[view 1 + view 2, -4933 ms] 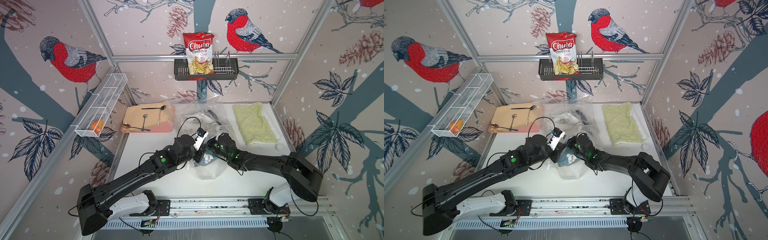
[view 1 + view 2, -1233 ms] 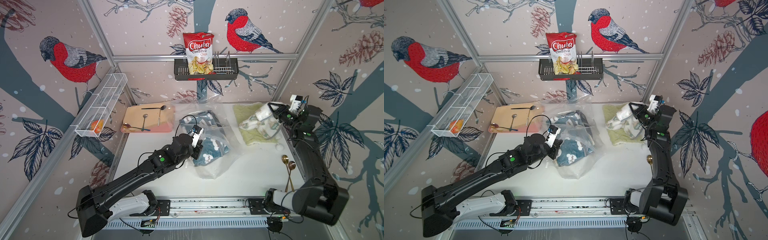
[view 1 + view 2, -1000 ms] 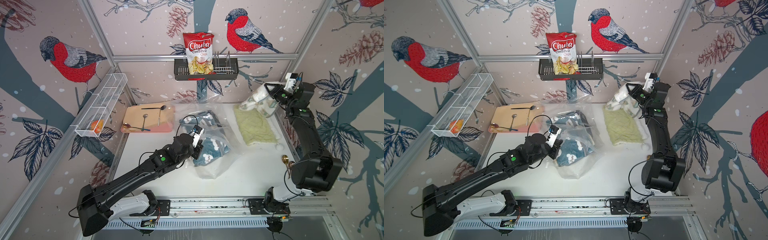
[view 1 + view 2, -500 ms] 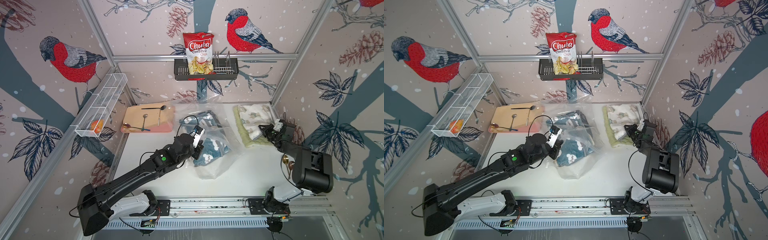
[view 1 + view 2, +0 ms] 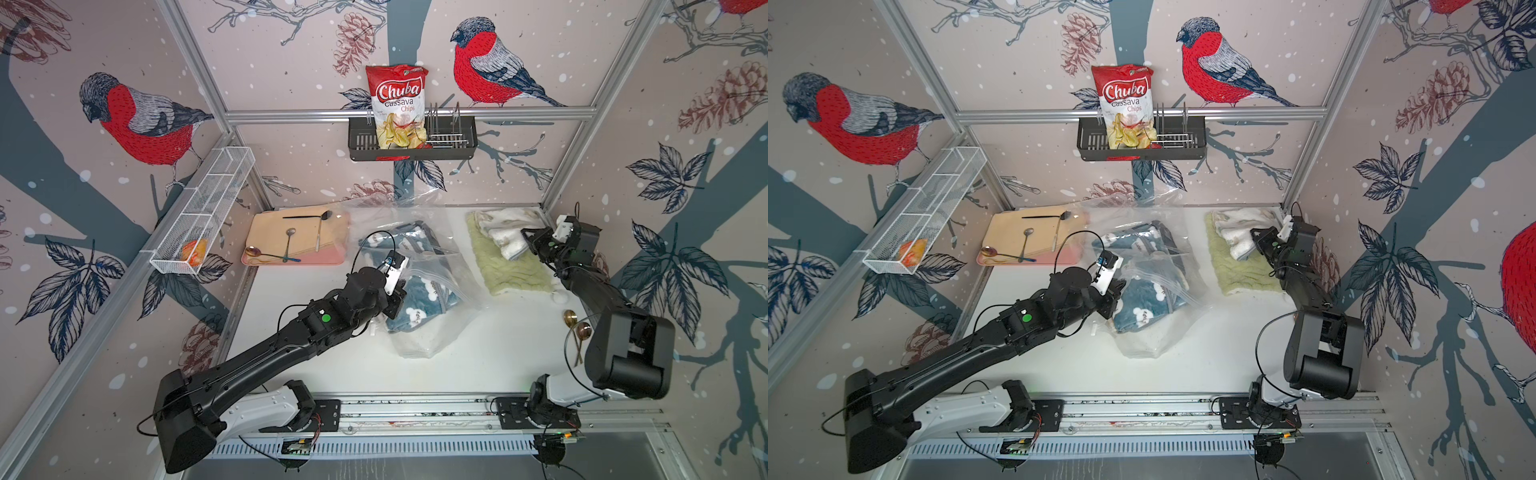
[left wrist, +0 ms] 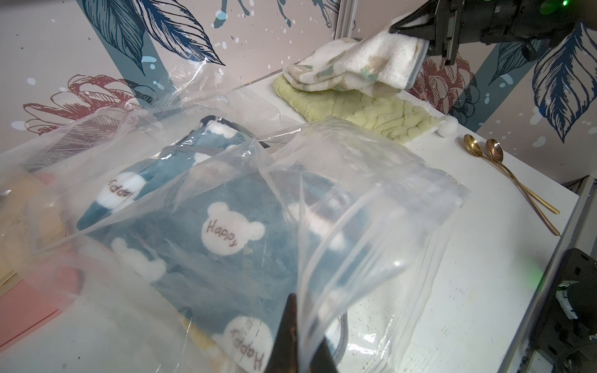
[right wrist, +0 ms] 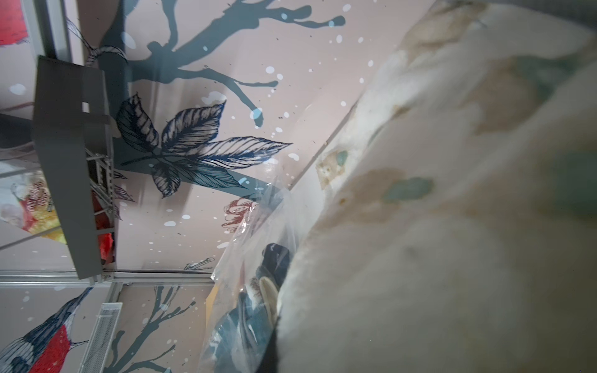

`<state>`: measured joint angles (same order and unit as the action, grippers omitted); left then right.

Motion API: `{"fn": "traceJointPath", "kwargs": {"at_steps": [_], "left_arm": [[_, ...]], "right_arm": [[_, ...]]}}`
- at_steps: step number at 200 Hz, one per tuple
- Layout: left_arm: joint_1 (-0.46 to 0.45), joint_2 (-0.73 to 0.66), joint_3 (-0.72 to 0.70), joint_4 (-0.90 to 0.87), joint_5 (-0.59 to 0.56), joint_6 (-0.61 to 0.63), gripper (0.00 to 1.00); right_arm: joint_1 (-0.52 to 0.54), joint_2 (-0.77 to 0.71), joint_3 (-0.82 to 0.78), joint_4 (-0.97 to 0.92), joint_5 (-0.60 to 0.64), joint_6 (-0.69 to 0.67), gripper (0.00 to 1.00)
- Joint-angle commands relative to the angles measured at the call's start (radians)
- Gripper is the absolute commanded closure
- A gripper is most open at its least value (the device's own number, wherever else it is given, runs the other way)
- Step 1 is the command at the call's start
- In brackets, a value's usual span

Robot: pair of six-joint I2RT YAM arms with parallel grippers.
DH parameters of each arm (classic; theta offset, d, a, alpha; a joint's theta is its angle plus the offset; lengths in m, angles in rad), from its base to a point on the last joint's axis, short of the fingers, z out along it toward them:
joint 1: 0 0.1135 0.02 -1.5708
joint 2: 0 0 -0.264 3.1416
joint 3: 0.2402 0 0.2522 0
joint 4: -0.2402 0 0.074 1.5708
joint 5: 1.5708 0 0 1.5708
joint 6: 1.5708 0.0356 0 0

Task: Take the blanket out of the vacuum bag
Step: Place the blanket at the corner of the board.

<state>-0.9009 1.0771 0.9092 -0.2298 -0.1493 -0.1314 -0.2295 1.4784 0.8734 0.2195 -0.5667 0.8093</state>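
Observation:
The vacuum bag (image 5: pixel 432 332) (image 5: pixel 1154 340) (image 6: pixel 371 193) lies crumpled in the middle of the table, its mouth lifted. A blue blanket (image 5: pixel 419 297) (image 6: pixel 206 206) with white "Happy" bears is inside it. My left gripper (image 5: pixel 397 307) (image 5: pixel 1113 303) (image 6: pixel 300 323) is shut on the bag's plastic edge. A white printed blanket (image 5: pixel 505 232) (image 6: pixel 355 61) (image 7: pixel 452 226) is outside the bag at the back right, on a green blanket (image 5: pixel 511 270). My right gripper (image 5: pixel 527 241) (image 5: pixel 1256 243) (image 6: pixel 407 32) holds its raised end.
A pink tray (image 5: pixel 291 261) with a board and spoons sits at the back left, under the bag's far corner. Two gold spoons (image 5: pixel 577 332) lie by the right wall. A chips bag (image 5: pixel 399 104) stands in the black wall rack. A wire basket (image 5: pixel 199 216) hangs on the left wall.
My right arm came down from high in the back right corner and lowered the white blanket onto the green one. The left gripper and the bag stayed where they were.

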Motion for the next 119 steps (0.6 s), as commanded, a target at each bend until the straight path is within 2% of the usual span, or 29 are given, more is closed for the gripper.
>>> {"fn": "traceJointPath", "kwargs": {"at_steps": [1,16,22,43,62,99,119], "left_arm": [[0.000,-0.011,0.005,0.029,0.010,-0.001,1.00],[0.000,-0.016,0.004,0.031,0.011,-0.002,1.00],[0.000,-0.016,0.005,0.031,0.010,-0.004,0.98],[0.001,-0.014,0.007,0.028,0.014,-0.007,0.95],[0.000,-0.014,0.010,0.026,0.015,-0.008,0.94],[0.002,-0.019,0.010,0.022,0.010,-0.011,0.93],[0.001,-0.022,0.010,0.019,-0.005,-0.013,0.94]], "right_arm": [[-0.006,-0.030,-0.113,-0.072,0.106,-0.017,0.63],[-0.032,-0.061,-0.222,-0.073,0.161,-0.021,0.45],[-0.051,-0.082,-0.261,-0.070,0.172,-0.025,0.40],[-0.114,-0.186,-0.372,-0.097,0.189,-0.047,0.27],[-0.140,-0.321,-0.431,-0.183,0.211,-0.078,0.21],[-0.087,-0.630,-0.481,-0.394,0.261,-0.105,0.20],[0.040,-0.753,-0.433,-0.509,0.357,-0.114,0.29]]}}
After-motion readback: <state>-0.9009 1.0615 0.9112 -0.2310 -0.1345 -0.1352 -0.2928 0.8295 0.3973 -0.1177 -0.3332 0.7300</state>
